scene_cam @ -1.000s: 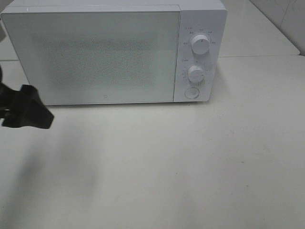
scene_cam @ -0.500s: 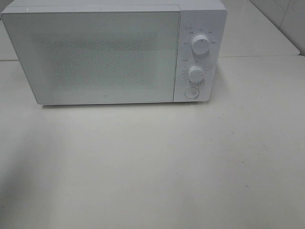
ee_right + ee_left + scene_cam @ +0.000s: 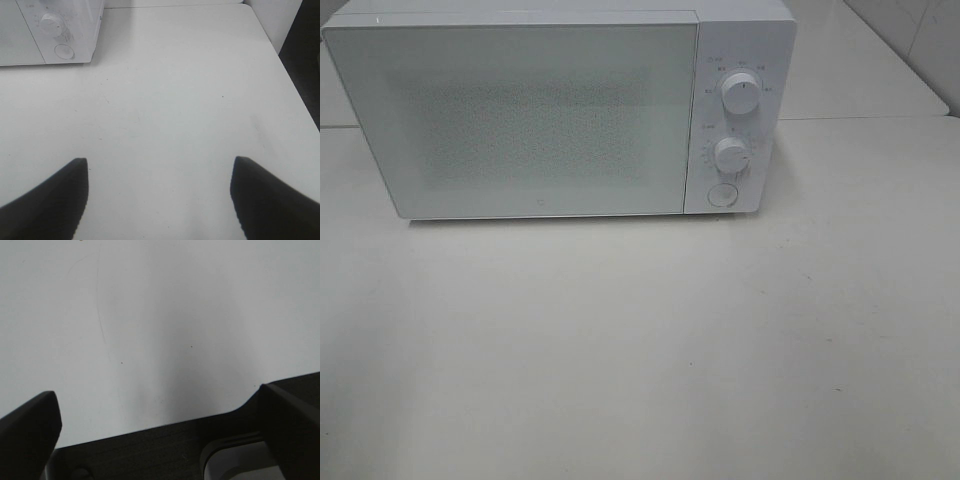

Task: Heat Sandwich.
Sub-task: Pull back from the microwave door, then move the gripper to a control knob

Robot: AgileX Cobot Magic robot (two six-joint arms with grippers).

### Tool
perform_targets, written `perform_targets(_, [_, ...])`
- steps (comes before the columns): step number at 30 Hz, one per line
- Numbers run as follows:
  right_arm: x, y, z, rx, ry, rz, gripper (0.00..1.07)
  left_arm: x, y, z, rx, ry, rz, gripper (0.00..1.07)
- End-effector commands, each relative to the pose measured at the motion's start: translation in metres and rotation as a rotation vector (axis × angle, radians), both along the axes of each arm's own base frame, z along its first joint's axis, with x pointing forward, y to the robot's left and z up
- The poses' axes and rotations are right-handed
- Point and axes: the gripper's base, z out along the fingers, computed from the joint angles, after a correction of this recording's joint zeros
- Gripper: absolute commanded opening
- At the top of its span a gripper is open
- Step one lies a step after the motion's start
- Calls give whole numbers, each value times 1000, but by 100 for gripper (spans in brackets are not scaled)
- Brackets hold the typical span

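The white microwave stands at the back of the table with its door shut; its corner also shows in the right wrist view. The sandwich is out of view in every frame. Neither gripper appears in the exterior high view. In the left wrist view my left gripper is open, its dark fingers wide apart over bare table near the table's edge. My right gripper is open too, above bare table in front of and to the right of the microwave. Nothing is between either pair of fingers.
The microwave's control panel carries two round knobs and a round button. The white table spreads in front. The left wrist view shows dark floor past the table's edge and a pale grey rounded part.
A second ago my left gripper showed as a dark shape at the left edge of the exterior high view; it has since withdrawn out of that view. The microwave has not moved.
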Motion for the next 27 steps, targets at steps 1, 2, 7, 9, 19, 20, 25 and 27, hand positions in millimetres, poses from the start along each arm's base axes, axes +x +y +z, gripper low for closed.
perform_targets(1, [-4, 0, -1, 6, -27, -11, 75, -12, 0, -3, -34, -27, -6, 98])
perform_targets(2, [-4, 0, -1, 6, -27, -11, 75, -14, 1, -3, -37, -31, -9, 98])
perform_targets(7, [-4, 0, -1, 6, -27, -11, 75, -26, -2, 2, -67, -101, -92, 98])
perform_targets(9, [-4, 0, -1, 6, -27, -11, 75, -29, -2, 3, -73, -123, -105, 98])
perform_targets(19, [-4, 0, -1, 6, -27, -11, 75, -30, -2, 4, -75, -130, -105, 98])
perform_targets(20, [-4, 0, -1, 6, -27, -11, 75, -30, -2, 4, -76, -135, -105, 98])
perform_targets(25, [-4, 0, -1, 6, -27, -11, 75, -45, 4, 9, -91, -243, -55, 98])
perform_targets(27, [-4, 0, -1, 6, -27, -11, 75, -60, 7, 13, -98, -347, -9, 98])
